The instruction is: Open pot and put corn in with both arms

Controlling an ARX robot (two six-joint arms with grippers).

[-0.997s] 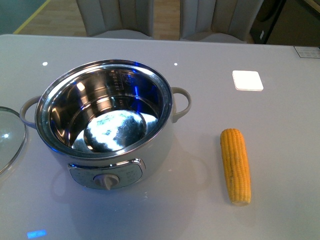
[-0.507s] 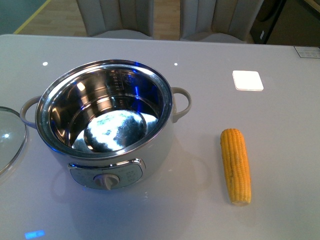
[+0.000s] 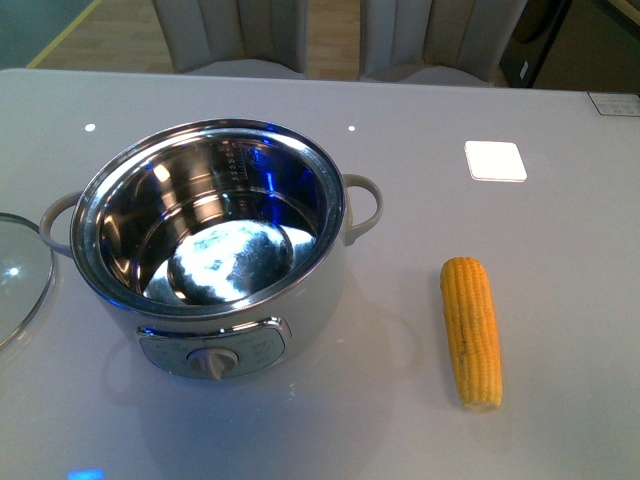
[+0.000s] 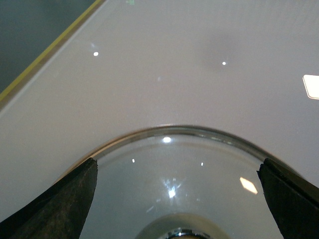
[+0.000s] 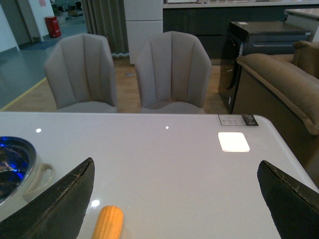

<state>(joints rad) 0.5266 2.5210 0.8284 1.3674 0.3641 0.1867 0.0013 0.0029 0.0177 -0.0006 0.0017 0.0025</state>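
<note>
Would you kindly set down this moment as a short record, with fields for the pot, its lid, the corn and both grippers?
pot: uncovered, empty, standing on the table
lid: off, lying flat on the table to the left of the pot
corn: lying on the table to the right of the pot, apart from it
left gripper: open, above the lid
right gripper: open, above the table, corn just ahead of it
task state: pot opened; corn not yet in
</note>
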